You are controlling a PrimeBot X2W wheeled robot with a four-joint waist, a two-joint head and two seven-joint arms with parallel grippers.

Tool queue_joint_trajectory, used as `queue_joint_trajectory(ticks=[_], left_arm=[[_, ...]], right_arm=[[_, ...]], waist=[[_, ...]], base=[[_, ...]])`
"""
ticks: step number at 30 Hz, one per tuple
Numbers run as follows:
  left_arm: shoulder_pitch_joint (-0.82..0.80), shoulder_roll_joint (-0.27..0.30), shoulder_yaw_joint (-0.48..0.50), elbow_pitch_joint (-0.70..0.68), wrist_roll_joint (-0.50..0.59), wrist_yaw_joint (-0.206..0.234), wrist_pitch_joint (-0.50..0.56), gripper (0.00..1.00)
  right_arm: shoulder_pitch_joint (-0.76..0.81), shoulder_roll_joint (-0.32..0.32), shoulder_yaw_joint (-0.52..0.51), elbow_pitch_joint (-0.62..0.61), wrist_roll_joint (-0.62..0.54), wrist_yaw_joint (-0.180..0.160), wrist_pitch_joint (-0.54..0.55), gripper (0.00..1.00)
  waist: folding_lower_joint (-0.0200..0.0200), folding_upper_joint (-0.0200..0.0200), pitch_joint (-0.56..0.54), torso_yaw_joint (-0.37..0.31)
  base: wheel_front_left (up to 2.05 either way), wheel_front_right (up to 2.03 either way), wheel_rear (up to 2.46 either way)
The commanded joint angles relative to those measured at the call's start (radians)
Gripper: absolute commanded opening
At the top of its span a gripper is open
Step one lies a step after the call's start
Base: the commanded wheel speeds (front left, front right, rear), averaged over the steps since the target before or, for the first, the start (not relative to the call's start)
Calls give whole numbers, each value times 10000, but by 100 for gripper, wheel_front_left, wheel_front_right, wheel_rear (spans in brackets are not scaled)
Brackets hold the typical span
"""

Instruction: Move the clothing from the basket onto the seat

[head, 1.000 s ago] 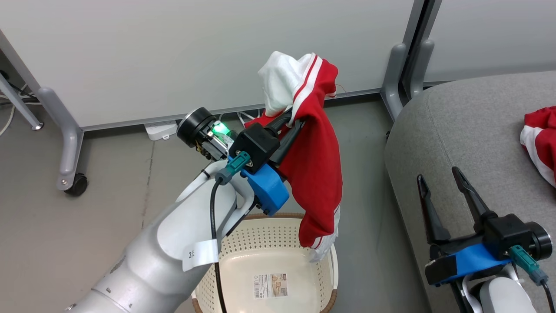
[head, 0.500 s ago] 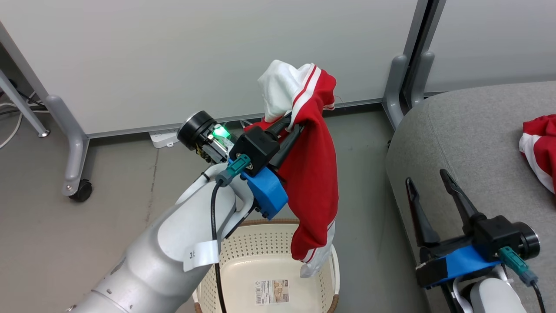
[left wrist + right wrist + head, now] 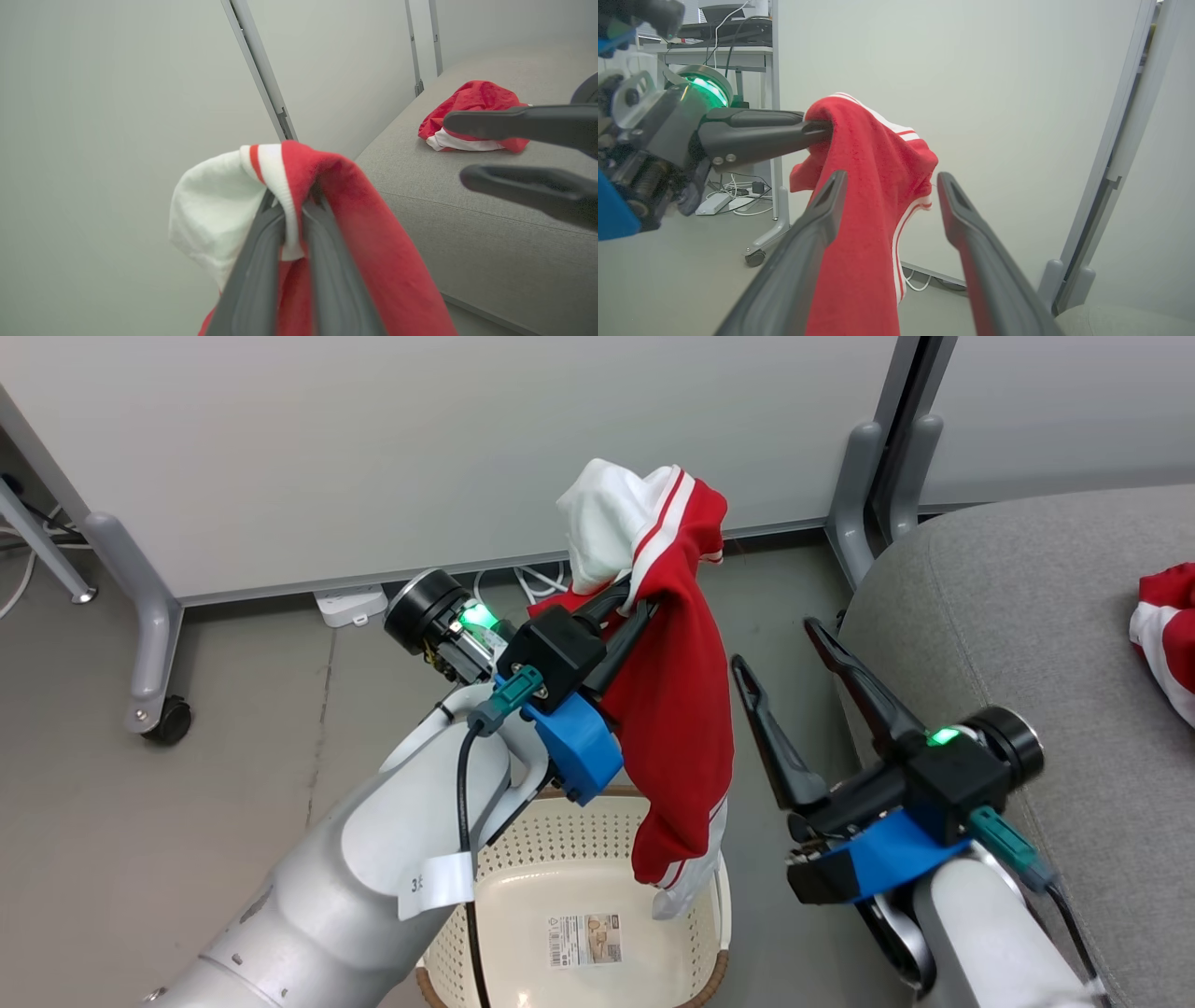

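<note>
Fingers of the left gripper are pinched tight on a fold of the held garment, which hangs in the air above the basket, its lower hem dangling by the far rim. That grip and height match a second ago.

What has changed is the right gripper. It lay low by the seat and has now risen and swung across, its fingers spread wide and aimed at the hanging cloth, just beside it. Whether they touch it I cannot tell. This looks like the start of a handover or a two-handed carry towards the seat, the arm nearer the seat taking a share.

The held garment is soft, napped red fabric with a white panel and striped white trim, folding limply over the dark, tapered, matte fingers.

The basket is cream plastic with perforated walls, a brown woven-look rim and a paper label on its bare floor, so this seems the last piece.

The second garment lies crumpled on the seat, a grey woven cushion with a rounded corner and stitched seam.
</note>
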Motion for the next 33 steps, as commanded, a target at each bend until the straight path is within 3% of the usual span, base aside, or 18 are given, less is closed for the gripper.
queue_joint_trajectory(ticks=[1,9,27,28,29,30,33], left_arm=[[-179,-30,21,-46,13,0,-54,0],[-339,-192,-67,-126,101,-25,-54,0],[-539,-466,-232,-473,275,-75,-54,0],[-537,-472,-235,-484,270,-78,-54,0],[-528,-480,-239,-498,277,-80,-54,0],[-508,-487,-241,-507,277,-79,-54,0],[-435,-490,-246,-476,263,-79,-54,0]], right_arm=[[-239,21,126,45,46,-3,-7,100],[-1378,16,867,901,-27,-3,-7,100],[-2677,153,1002,4265,-378,-3,-7,100],[-2675,177,1002,4412,-326,-3,-6,87],[-2708,196,1004,4483,-288,-3,-7,12],[-2745,209,1027,4528,-276,-3,-7,0],[-2776,241,1111,4644,-243,-3,-7,0]], waist=[[0,-1,55,15],[0,-1,281,218],[0,-1,576,603],[0,-1,573,610],[0,-1,567,616],[0,-1,555,619],[0,-1,515,613]], base=[[0,0,0],[0,0,0],[0,0,0],[0,0,0],[0,0,0],[0,0,0],[0,0,0]])
